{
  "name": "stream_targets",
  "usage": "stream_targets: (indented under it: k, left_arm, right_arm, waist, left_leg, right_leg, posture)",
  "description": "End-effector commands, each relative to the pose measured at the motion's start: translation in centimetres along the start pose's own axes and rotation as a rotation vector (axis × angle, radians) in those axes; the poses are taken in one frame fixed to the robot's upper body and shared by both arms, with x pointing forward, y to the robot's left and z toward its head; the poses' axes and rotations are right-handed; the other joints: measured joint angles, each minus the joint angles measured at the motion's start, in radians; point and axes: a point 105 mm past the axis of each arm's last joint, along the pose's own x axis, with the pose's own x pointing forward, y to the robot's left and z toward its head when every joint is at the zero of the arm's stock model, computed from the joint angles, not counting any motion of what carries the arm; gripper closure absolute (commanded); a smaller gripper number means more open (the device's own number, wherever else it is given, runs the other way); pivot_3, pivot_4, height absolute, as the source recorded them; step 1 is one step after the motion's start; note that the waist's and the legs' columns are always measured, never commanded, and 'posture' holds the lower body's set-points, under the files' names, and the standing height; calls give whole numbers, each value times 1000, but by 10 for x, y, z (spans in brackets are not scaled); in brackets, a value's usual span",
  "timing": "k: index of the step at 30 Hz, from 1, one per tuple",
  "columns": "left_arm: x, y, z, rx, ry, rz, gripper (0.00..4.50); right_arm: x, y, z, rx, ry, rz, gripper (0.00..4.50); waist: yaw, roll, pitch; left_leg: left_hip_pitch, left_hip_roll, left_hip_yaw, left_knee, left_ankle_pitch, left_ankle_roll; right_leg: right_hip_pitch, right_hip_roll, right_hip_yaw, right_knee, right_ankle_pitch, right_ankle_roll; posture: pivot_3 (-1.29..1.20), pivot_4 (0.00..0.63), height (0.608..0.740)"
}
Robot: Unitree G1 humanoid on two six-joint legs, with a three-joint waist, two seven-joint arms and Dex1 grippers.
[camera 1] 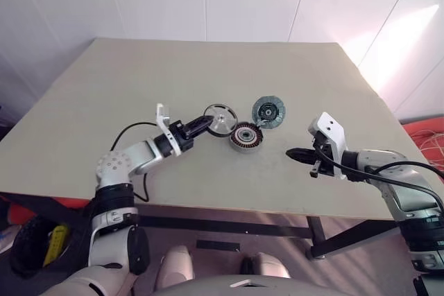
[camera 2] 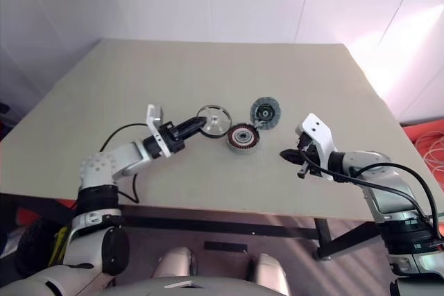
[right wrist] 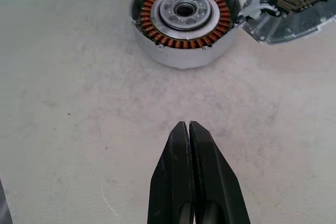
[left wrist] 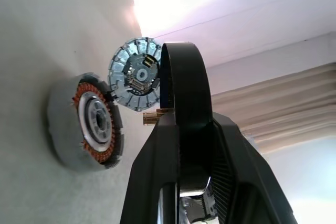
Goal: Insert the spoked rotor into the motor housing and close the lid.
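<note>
Black-rimmed, the spoked rotor (camera 1: 220, 118) hangs pinched in the left tool (camera 1: 206, 123) just beside the motor housing (camera 1: 245, 136) on the counter (camera 1: 104, 102) — lid (camera 1: 268, 111) tilted against the housing. Right tool (right wrist: 189, 129) — closed, holding nothing.

Both arms wear smooth silver-grey shells with rounded joints and black segments between them. The left arm (camera 1: 128, 164) has a round shoulder cap dotted with small dark screw holes, and a thin black cable (camera 1: 132, 129) loops from its forearm out over the table. A white angular bracket (camera 1: 163, 117) sits at its wrist. The right arm (camera 1: 388, 178) carries a similar white bracket (camera 1: 327, 128) with two dark holes, and black cables (camera 1: 388, 171) run along its forearm. Each arm ends in tapered, glossy black fingers (right wrist: 194, 182).
</note>
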Motion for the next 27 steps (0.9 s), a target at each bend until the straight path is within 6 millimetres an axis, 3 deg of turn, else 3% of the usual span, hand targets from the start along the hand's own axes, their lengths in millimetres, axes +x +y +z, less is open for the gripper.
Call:
stream_targets:
  k: [1,5,14,27]
  left_arm:
    - [19,-8,2,-23,-3,-60,4066]
    - [37,-4,-5,-80,10,-69,4066]
    - [57,16,-18,-174,38,-18,4066]
    - [58,28,-28,-187,94,33,4066]
  right_arm:
    - [-10,1,16,-38,-44,-17,4500]
    - [-14,1,13,-6,-31,-25,4500]
    - [-12,1,14,-8,-28,-42,4500]
    - [-12,-3,15,-14,-31,-71,4500]
  waist:
    - [6,0,0]
    - [10,0,0]
    - [12,0,0]
    - [14,0,0]
  left_leg:
    - [0,0,0,0,0,0]
    - [-2,-1,-1,0,-2,3]
    - [-5,-4,0,0,-4,13]
    - [-3,-5,0,0,-4,13]
  right_leg:
    - [0,0,0,-1,0,1]
    - [1,0,0,-6,2,3]
    - [2,-3,0,-11,3,6]
    - [3,-4,0,-11,3,6]
  posture:
    - [0,0,740]
    - [0,0,740]
    - [0,0,740]
    - [0,0,740]
